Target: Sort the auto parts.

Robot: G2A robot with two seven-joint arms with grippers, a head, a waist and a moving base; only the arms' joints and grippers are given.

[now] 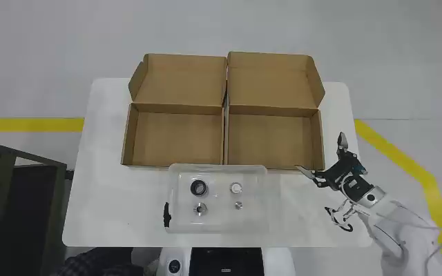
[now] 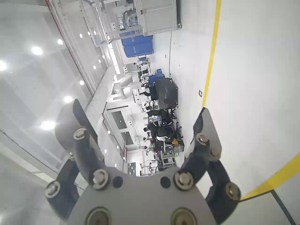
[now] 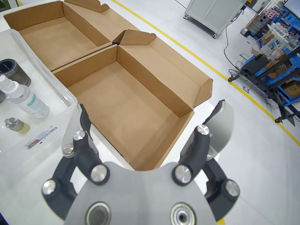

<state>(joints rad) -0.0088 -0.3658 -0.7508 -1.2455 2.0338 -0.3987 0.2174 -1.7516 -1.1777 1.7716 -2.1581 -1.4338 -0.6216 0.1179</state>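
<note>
right pincer (image 1: pixel 320 153) apart beside the clear tray (image 1: pixel 257 219); left pincer (image 2: pixel 139 107) apart too. parts (image 1: pixel 238 204) stand in the tray. dark steel cylinder (image 1: pixel 199 187) looks heavy, slick: i'd grip across its sides.

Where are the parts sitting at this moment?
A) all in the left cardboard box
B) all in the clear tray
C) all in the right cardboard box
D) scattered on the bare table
B: the black cylinder, the white-capped bottle, the dark round part and the small metal-topped part all sit in the clear tray; the left box and the right box hold nothing.
</note>
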